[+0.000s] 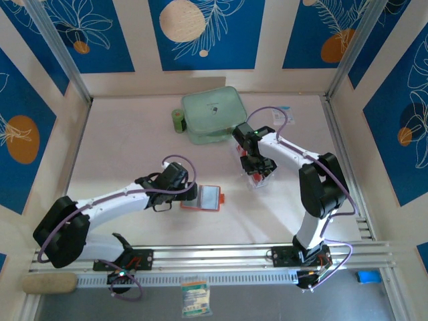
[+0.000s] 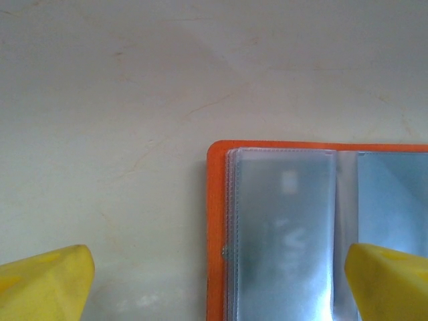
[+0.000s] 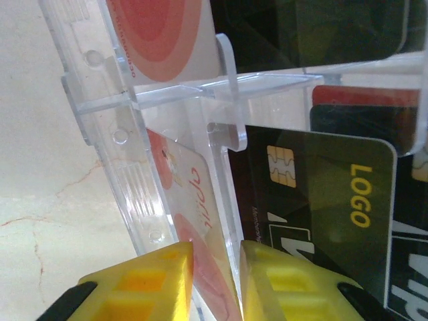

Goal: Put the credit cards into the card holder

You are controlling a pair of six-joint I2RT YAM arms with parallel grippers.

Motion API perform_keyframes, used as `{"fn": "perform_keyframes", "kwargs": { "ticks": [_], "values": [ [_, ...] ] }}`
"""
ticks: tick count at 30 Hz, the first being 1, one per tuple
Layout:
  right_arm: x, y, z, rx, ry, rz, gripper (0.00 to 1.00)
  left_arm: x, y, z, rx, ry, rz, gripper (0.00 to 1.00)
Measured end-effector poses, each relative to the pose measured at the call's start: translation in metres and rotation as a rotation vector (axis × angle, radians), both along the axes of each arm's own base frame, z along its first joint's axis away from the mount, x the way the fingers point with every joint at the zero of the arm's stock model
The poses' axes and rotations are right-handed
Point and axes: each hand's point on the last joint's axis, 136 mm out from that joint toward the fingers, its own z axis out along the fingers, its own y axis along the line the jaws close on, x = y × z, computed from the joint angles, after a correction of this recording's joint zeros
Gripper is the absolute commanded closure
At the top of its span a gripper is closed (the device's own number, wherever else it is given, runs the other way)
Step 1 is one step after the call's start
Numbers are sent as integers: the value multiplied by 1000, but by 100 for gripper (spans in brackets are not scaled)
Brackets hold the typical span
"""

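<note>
The card holder (image 1: 208, 197) lies open on the table, orange-red with greyish clear pockets (image 2: 287, 227). My left gripper (image 1: 190, 198) hangs open just above its left edge (image 2: 217, 267), one yellow fingertip on each side and nothing gripped. My right gripper (image 1: 257, 168) reaches into a clear plastic card rack (image 1: 259, 179) holding several credit cards. Its yellow fingers (image 3: 154, 281) stand close together around a white-and-red card (image 3: 200, 200) and a clear rack divider. I cannot tell whether they pinch. A black credit card (image 3: 321, 194) with a chip and yellow lettering stands just right of them.
A mint-green zip case (image 1: 212, 114) lies at the back centre with a small green roll (image 1: 178, 120) to its left. A white-and-blue packet (image 1: 281, 114) sits behind the right arm. Panel walls enclose the table on three sides.
</note>
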Motion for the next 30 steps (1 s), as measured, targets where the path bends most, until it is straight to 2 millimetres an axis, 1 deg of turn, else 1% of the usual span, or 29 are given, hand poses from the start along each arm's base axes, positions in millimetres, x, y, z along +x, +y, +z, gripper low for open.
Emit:
{"fn": "perform_keyframes", "kwargs": {
  "ticks": [4, 9, 11, 17, 18, 22, 30],
  "values": [
    [0, 3, 1, 18, 1, 1, 78, -1, 0, -1, 2, 8, -3, 4],
    [1, 4, 9, 52, -19, -5, 78, -2, -1, -1, -3, 14, -7, 4],
    [1, 5, 12, 72, -24, -11, 80, -3, -2, -1, -4, 18, -9, 4],
    [1, 1, 11, 105, -25, -31, 90, -3, -2, -1, -7, 20, -10, 4],
    [1, 1, 11, 105, -24, -29, 91, -3, -2, -1, -7, 20, -10, 4],
    [1, 2, 12, 123, -24, -18, 100, -3, -2, -1, -8, 20, -9, 4],
    [0, 8, 14, 155, -21, 10, 100, -5, -2, -2, -5, 28, -12, 4]
  ]
}}
